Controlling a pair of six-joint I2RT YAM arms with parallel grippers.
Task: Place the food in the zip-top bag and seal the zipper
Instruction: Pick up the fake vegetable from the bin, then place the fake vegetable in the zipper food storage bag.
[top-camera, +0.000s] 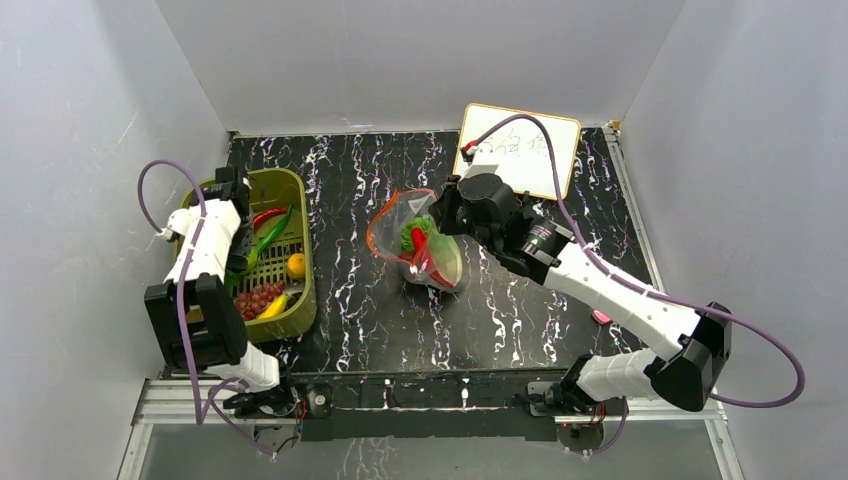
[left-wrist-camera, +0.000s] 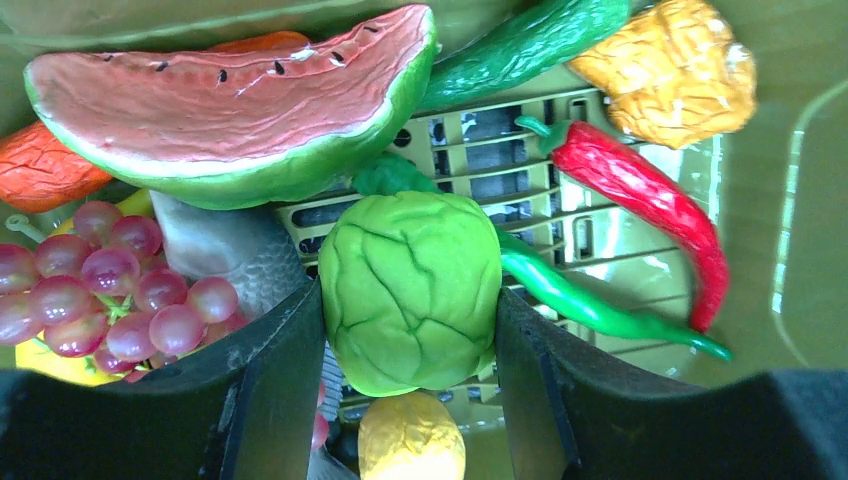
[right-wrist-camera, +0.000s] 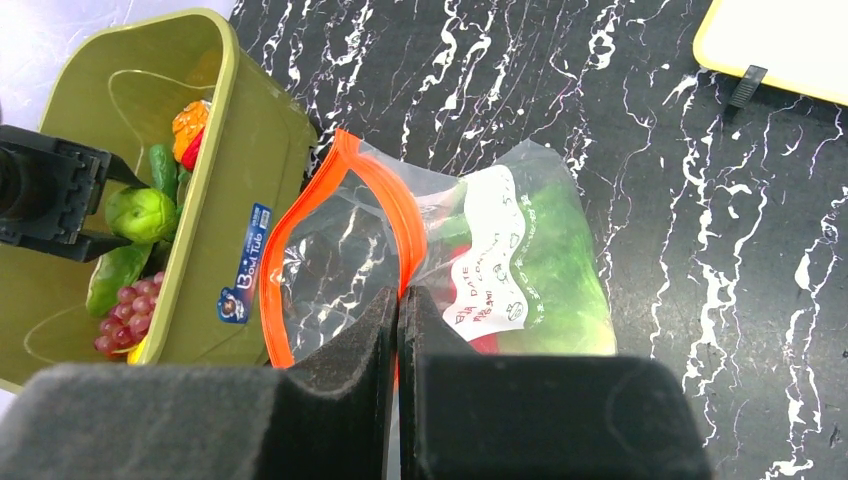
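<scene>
In the left wrist view a pale green cabbage (left-wrist-camera: 410, 290) sits between both fingers (left-wrist-camera: 280, 370) of my left gripper (left-wrist-camera: 410, 335), which press on its two sides inside the olive basket (top-camera: 300, 300). Around it lie a watermelon slice (left-wrist-camera: 230, 100), purple grapes (left-wrist-camera: 100, 290), a red chili (left-wrist-camera: 650, 200), a green chili (left-wrist-camera: 580, 300) and a yellow piece (left-wrist-camera: 410, 440). The zip-top bag (right-wrist-camera: 520, 260) lies mid-table with green and red food inside. My right gripper (right-wrist-camera: 399, 300) is shut on its red-orange zipper (right-wrist-camera: 400, 215), and the mouth gapes toward the basket.
A yellow-rimmed whiteboard (top-camera: 520, 150) lies at the back right. A small pink object (top-camera: 600, 317) rests on the black marble table near the right arm. White walls close in on three sides. The basket wall (right-wrist-camera: 250, 120) stands just left of the bag mouth.
</scene>
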